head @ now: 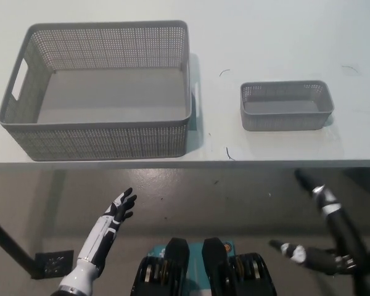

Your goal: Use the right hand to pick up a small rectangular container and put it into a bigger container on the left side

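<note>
Item: small grey perforated plastic container (287, 105), on the table above my black right hand (317, 231), fingers spread, empty. White left hand (120, 208) idle. Risk: thin rim slipping, tipping beside large grey perforated basket (98, 132).

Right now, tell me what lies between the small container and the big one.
In the head view, only bare white table lies between the small container and the big container, apart from a few thin dark marks on the surface.
</note>
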Controlling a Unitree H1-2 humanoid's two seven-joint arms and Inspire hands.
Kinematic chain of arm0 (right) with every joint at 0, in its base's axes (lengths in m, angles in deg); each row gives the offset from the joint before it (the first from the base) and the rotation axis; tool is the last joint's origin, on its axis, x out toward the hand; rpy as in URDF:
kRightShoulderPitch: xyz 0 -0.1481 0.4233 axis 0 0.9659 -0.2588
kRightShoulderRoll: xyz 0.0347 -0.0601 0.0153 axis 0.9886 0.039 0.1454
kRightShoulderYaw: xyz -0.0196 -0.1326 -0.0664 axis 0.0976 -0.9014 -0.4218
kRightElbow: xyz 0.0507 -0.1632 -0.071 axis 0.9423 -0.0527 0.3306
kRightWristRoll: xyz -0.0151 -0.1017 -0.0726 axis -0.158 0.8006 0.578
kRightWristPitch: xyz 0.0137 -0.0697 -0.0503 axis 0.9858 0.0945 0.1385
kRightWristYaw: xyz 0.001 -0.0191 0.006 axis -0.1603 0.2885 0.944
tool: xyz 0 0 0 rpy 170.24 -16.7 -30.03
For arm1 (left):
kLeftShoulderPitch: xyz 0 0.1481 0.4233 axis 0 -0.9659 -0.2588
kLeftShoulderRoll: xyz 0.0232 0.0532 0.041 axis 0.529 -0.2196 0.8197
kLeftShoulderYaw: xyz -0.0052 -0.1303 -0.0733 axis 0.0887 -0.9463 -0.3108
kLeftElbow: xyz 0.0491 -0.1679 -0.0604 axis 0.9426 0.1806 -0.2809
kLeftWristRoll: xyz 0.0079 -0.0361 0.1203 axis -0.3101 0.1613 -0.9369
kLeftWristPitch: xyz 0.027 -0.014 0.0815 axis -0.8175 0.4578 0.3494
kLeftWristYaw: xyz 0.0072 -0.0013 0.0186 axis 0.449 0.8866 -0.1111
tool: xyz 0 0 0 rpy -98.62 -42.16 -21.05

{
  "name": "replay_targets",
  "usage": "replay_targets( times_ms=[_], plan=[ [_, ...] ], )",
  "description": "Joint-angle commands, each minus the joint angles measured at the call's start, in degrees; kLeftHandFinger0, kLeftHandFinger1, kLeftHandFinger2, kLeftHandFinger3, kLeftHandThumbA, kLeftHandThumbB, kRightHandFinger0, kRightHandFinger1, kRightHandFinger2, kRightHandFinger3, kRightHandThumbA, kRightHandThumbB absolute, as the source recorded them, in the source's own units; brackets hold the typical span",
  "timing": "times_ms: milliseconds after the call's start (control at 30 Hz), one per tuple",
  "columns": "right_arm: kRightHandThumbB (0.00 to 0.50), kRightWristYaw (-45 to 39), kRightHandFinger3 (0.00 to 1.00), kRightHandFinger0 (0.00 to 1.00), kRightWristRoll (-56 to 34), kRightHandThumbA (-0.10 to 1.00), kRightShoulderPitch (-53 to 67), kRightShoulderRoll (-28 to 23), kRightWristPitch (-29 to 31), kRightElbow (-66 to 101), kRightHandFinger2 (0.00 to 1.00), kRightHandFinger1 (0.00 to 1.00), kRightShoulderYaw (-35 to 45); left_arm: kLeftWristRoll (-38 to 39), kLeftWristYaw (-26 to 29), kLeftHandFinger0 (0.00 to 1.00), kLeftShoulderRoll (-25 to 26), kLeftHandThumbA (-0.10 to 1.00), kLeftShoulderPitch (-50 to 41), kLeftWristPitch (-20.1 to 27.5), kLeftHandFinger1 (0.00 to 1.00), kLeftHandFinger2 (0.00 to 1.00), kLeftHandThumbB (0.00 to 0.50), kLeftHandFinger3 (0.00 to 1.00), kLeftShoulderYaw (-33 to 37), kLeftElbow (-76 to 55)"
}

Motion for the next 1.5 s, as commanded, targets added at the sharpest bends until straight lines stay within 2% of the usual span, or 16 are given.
replay_targets(
  times_ms=[0,67,167,233,267,367,433,500,600,800,867,967,1200,1267,1400,1467],
  plan=[
    [0.325,-4.5,1.00,1.00,12.1,1.00,-9.5,-8.9,-16.2,22.8,1.00,1.00,7.4,0.6,-3.8,1.00,2.4,1.00,0.1,3.7,1.00,1.00,0.264,1.00,1.5,-1.9],
    [0.340,-5.7,1.00,1.00,13.3,1.00,-13.4,-10.7,-19.4,24.0,1.00,1.00,7.9,0.6,-3.5,1.00,2.3,1.00,0.1,4.4,1.00,1.00,0.281,1.00,1.5,-1.7],
    [0.381,-9.7,1.00,1.00,20.6,1.00,-21.1,-14.2,-24.1,24.1,1.00,1.00,7.1,0.5,-3.0,1.00,2.2,1.00,0.4,4.7,1.00,1.00,0.283,1.00,1.3,-0.8],
    [0.344,-13.7,1.00,1.00,22.1,1.00,-27.5,-18.2,-26.0,22.3,1.00,1.00,5.3,0.3,-2.7,1.00,2.3,1.00,0.6,4.7,1.00,1.00,0.291,1.00,1.3,-0.9],
    [0.346,-16.3,1.00,1.00,21.8,1.00,-30.6,-20.1,-28.1,21.4,1.00,1.00,4.1,0.0,-2.6,1.00,2.4,1.00,0.6,4.7,1.00,1.00,0.294,1.00,1.4,-0.9],
    [0.369,-22.3,1.00,1.00,22.0,1.00,-39.8,-24.0,-33.2,16.9,1.00,1.00,-0.1,-0.4,-2.7,1.00,2.6,1.00,0.8,5.7,1.00,1.00,0.298,1.00,1.7,-0.5],
    [0.397,-26.0,1.00,1.00,23.8,1.00,-45.6,-25.0,-35.2,12.3,1.00,1.00,-3.8,-0.5,-2.8,1.00,2.7,1.00,0.8,5.8,1.00,1.00,0.301,1.00,1.9,-0.2],
    [0.396,-28.4,1.00,1.00,25.2,1.00,-49.0,-25.5,-36.5,9.5,1.00,1.00,-6.4,-0.6,-2.8,1.00,2.7,1.00,0.9,6.0,1.00,1.00,0.301,1.00,2.0,0.0],
    [0.397,-31.0,1.00,1.00,26.7,1.00,-55.8,-24.0,-38.8,0.9,1.00,1.00,-10.9,-0.4,-3.0,1.00,3.0,1.00,0.6,5.8,1.00,1.00,0.310,1.00,1.8,-0.1],
    [0.426,-31.8,1.00,1.00,27.4,1.00,-64.2,-21.6,-38.8,-14.5,1.00,1.00,-16.7,-0.5,-2.7,1.00,3.0,1.00,0.8,6.2,1.00,1.00,0.303,1.00,1.3,0.2],
    [0.401,-30.9,1.00,1.00,27.3,1.00,-66.0,-20.3,-38.3,-19.0,1.00,1.00,-18.1,-0.3,-2.8,1.00,3.1,1.00,0.7,5.9,1.00,1.00,0.307,1.00,1.2,-0.1],
    [0.423,-29.8,1.00,1.00,27.0,1.00,-67.2,-18.6,-39.3,-23.1,1.00,1.00,-19.5,-0.4,-2.6,1.00,3.0,1.00,0.8,6.2,1.00,1.00,0.307,1.00,1.3,0.4],
    [0.406,-28.7,1.00,1.00,27.1,1.00,-68.7,-15.6,-39.8,-30.9,1.00,1.00,-22.4,-0.4,-2.7,1.00,3.3,1.00,0.8,6.2,1.00,1.00,0.318,1.00,1.4,0.5],
    [0.408,-27.8,1.00,1.00,26.5,1.00,-68.8,-14.6,-39.5,-33.7,1.00,1.00,-22.2,-0.5,-2.6,1.00,3.4,1.00,0.8,6.1,1.00,1.00,0.315,1.00,1.4,0.5],
    [0.451,-26.9,1.00,1.00,25.2,1.00,-69.4,-12.7,-38.5,-39.8,1.00,1.00,-21.6,-0.8,-2.5,1.00,3.5,1.00,0.3,5.7,1.00,1.00,0.301,1.00,1.4,-0.1],
    [0.436,-27.4,1.00,1.00,24.8,1.00,-70.1,-12.1,-36.9,-42.5,1.00,1.00,-21.9,-0.7,-2.6,1.00,3.6,1.00,0.3,5.9,1.00,1.00,0.301,1.00,1.4,0.1]
  ],
)
